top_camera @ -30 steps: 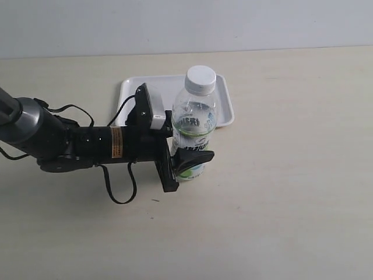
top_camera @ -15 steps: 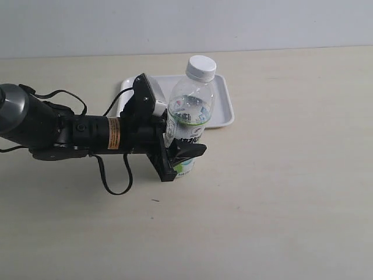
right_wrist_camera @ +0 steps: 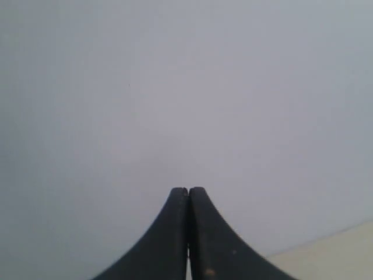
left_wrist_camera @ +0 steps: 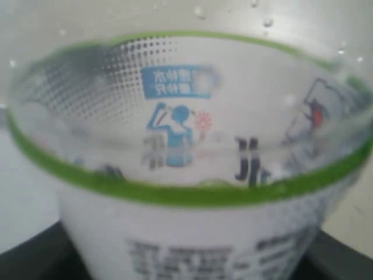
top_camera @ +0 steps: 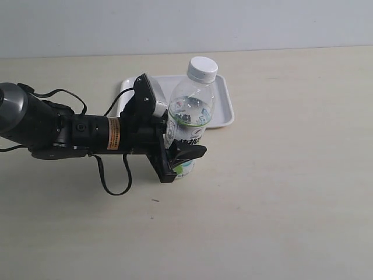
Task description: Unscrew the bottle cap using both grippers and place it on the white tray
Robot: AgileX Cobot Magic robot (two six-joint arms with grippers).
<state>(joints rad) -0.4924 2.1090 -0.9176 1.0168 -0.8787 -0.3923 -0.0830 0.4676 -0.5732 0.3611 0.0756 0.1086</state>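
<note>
Clear plastic, the bottle (top_camera: 187,125) was clamped low on its labelled body by the left gripper (top_camera: 183,156), jaws closed on both sides of it. The left wrist view was filled by the bottle's label and green band (left_wrist_camera: 186,175), which confirmed the hold.

Change over the last second: the bottle had stood upright; it now leaned, neck tipped toward the right of the exterior view, and bottle and arm had shifted slightly to the left. Over the last half second, the bottle and left gripper barely moved, while the right gripper moved fast. It could not be told whether the base touched the tabletop (top_camera: 280,192) or was just clear of it.

The bottle cap (top_camera: 203,69) was on the neck, seated and untouched. The bottle stood in front of the white tray (top_camera: 224,111), the cap showing over the tray's far right corner.

The right gripper (right_wrist_camera: 187,195) had its jaws pressed together on nothing, faced a blank wall, and was absent from the exterior view.

Judgement: the bottle was secured and presented; the unscrewing step was not begun. The right jaws would need to open, then reach the cap.
</note>
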